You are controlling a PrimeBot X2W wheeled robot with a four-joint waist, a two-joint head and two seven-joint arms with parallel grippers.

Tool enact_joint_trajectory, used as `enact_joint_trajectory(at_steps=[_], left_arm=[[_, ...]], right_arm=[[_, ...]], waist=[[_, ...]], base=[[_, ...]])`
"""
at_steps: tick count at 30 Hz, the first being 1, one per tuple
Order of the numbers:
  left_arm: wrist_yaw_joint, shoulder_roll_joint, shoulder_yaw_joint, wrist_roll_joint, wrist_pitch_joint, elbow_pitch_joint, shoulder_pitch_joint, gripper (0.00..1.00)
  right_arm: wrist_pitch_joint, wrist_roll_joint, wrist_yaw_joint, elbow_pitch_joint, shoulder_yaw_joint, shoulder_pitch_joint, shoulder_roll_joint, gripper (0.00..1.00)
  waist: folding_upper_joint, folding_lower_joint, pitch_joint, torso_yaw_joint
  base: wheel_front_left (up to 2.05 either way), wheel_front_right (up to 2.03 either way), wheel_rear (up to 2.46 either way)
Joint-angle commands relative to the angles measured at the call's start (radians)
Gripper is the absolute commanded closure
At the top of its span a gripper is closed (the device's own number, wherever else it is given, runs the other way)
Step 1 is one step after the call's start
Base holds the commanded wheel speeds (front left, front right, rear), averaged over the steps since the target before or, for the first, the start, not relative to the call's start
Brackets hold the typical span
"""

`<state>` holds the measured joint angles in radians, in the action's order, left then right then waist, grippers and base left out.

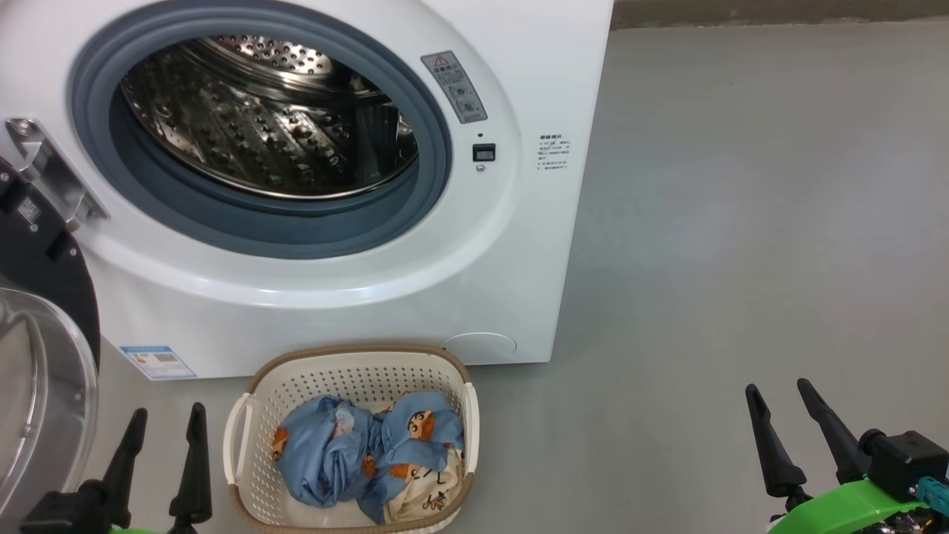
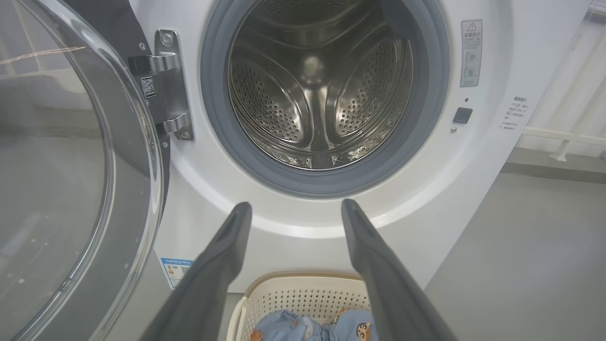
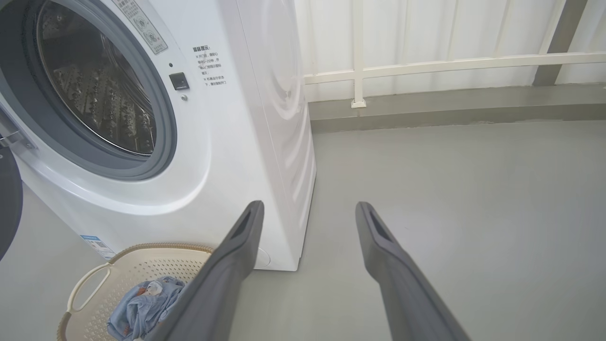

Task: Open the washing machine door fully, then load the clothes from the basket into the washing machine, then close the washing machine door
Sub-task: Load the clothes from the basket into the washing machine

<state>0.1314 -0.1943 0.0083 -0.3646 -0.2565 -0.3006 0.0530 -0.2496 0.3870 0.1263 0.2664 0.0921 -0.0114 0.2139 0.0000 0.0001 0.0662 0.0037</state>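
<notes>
Standing on a smooth grey floor (image 1: 741,222), the washing machine (image 1: 385,297) takes up the head view from ten to twelve o'clock. Its steel drum (image 1: 274,111) gleams inside the grey-blue gasket (image 1: 245,222). The washing machine door (image 1: 44,356) hangs swung wide at eight o'clock. The basket (image 1: 356,363) sits at six o'clock, just in front of the machine, with the clothes (image 1: 348,452) bunched inside. The left gripper (image 1: 168,409) at seven o'clock and the right gripper (image 1: 778,386) at four o'clock both have their fingers spread, holding nothing. Toward one o'clock in the right wrist view, a white panelled wall (image 3: 426,33) with a rail (image 3: 426,67) meets a grey kerb (image 3: 450,109).
</notes>
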Motion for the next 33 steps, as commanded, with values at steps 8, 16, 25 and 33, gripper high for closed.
enact_joint_trajectory(at_steps=[8,16,25,33], left_arm=[[-0.001,-0.011,0.029,0.036,-0.005,-0.024,0.042,0.00],[-0.001,-0.006,0.011,0.064,-0.005,-0.104,0.100,0.00],[-0.001,-0.024,-0.044,0.030,-0.005,-0.289,0.226,0.00],[-0.001,-0.048,-0.105,0.015,-0.005,-0.444,0.350,0.00]], right_arm=[[-0.012,0.001,0.004,-0.032,0.025,0.034,0.006,0.00],[-0.012,-0.009,0.004,-0.044,0.034,0.085,-0.009,0.00],[-0.012,-0.031,0.004,-0.059,0.045,0.169,-0.032,0.00],[-0.012,-0.046,0.004,-0.071,0.058,0.238,-0.056,0.00]], waist=[[0.0000,-0.0001,0.043,-0.008],[0.0000,-0.0001,0.132,-0.021],[0.0000,-0.0001,0.256,-0.042],[0.0000,-0.0001,0.356,-0.058]], base=[[0.00,0.00,0.00],[0.00,0.00,0.00],[0.00,0.00,0.00],[0.00,0.00,0.00]])
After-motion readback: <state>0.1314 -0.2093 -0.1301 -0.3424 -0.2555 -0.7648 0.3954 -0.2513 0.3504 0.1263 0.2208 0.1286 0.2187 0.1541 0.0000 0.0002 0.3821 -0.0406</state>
